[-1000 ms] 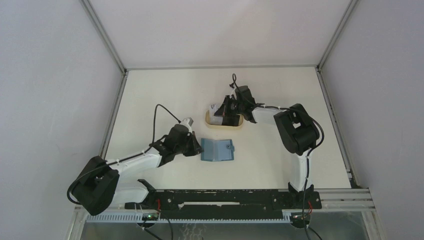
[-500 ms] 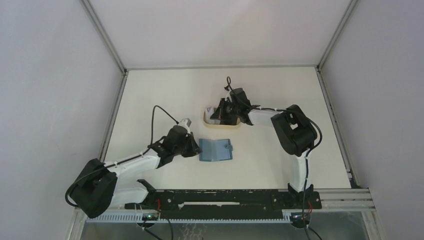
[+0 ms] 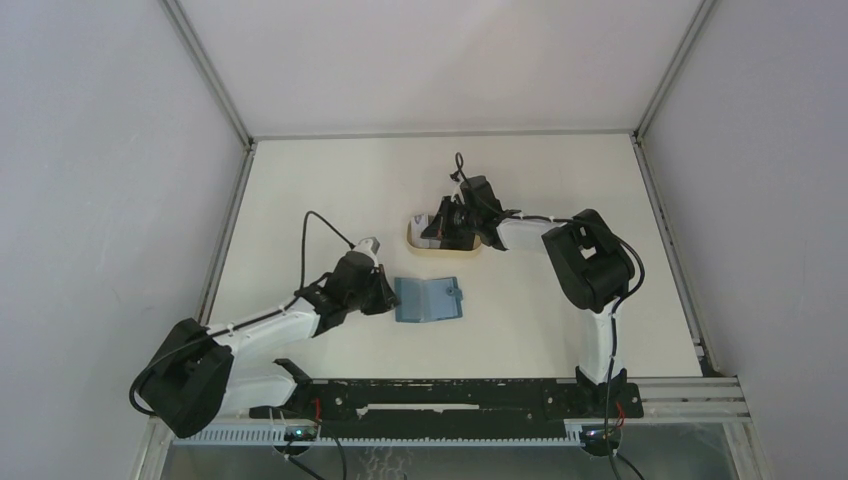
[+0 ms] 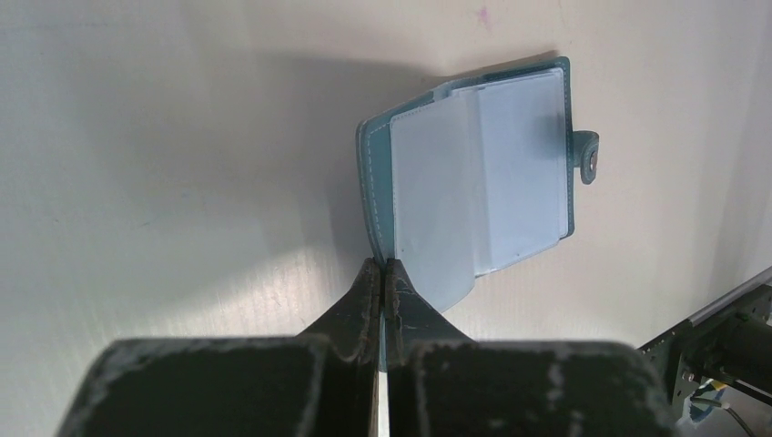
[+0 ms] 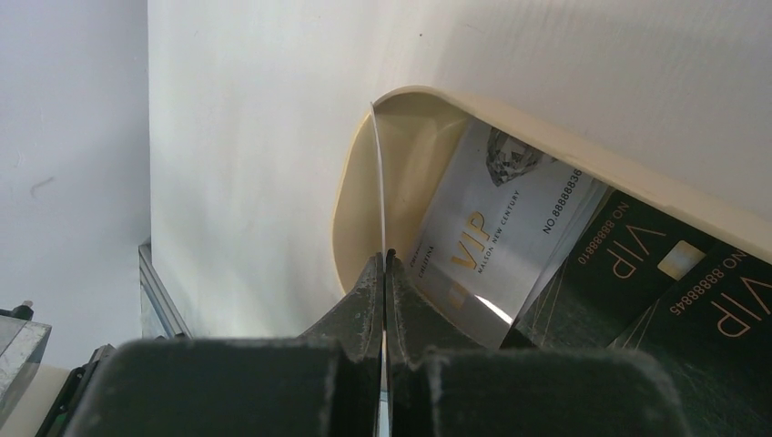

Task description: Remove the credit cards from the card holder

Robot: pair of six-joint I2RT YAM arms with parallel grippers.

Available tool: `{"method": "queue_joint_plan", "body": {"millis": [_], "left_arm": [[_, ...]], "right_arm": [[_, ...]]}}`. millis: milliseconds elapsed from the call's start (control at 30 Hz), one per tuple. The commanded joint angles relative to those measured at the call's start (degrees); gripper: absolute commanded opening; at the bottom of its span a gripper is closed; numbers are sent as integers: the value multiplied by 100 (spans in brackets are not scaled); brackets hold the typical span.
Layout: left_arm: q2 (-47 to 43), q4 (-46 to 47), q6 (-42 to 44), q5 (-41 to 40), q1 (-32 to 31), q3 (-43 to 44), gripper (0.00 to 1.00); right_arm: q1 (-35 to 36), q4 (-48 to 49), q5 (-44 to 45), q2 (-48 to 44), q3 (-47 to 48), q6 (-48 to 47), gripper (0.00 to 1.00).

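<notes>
The teal-blue card holder lies open on the table, its light blue pockets facing up and its snap tab on the right side. My left gripper is shut on the left edge of its teal cover. My right gripper is shut on a thin credit card, seen edge-on, held over the end of the tan tray. A white VIP card and black VIP cards lie in that tray. In the top view my right gripper hangs over the tray.
The tan oval tray sits just beyond the card holder, mid-table. White walls with metal frame posts enclose the table on three sides. A black rail runs along the near edge between the arm bases.
My right gripper with its card has shifted a little left over the tray. The left gripper and the card holder have slid slightly left.
</notes>
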Motion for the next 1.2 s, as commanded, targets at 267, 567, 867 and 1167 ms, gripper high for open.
{"method": "queue_joint_plan", "body": {"millis": [267, 567, 867, 1167], "left_arm": [[-130, -152, -113, -235, 40, -39, 0], [-195, -236, -135, -235, 41, -16, 0], [-235, -350, -135, -235, 43, 45, 0], [-270, -405, -109, -402, 49, 137, 0]], "right_arm": [[7, -312, -33, 43, 192, 493, 1], [-46, -405, -139, 0, 196, 649, 25], [21, -1190, 349, -620, 350, -174, 78], [-6, -1868, 967, -1606, 348, -723, 92]]}}
